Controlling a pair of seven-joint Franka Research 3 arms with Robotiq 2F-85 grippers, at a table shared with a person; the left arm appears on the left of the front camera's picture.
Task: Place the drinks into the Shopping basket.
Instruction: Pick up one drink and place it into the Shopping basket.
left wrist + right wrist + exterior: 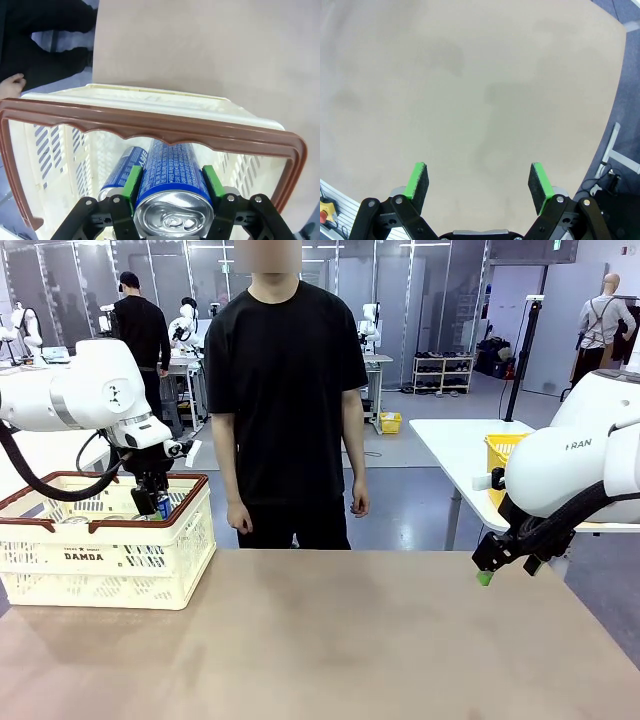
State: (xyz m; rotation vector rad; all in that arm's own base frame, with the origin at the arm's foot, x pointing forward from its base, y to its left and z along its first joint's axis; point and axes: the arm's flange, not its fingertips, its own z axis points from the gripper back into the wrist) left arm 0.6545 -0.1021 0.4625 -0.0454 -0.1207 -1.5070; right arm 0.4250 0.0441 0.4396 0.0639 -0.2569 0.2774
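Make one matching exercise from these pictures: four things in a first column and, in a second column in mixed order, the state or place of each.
Things:
1. left gripper
2. right gripper
3. second blue can
4. Shopping basket

States or places:
a. open over bare table
b. at the table's left end
c. standing inside the basket
d. shut on a blue can

Pairs: 1-d, 2-a, 3-c, 4-b

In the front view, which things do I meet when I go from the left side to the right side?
Shopping basket → left gripper holding a blue can over the basket → person behind the table → right gripper, open above the table.
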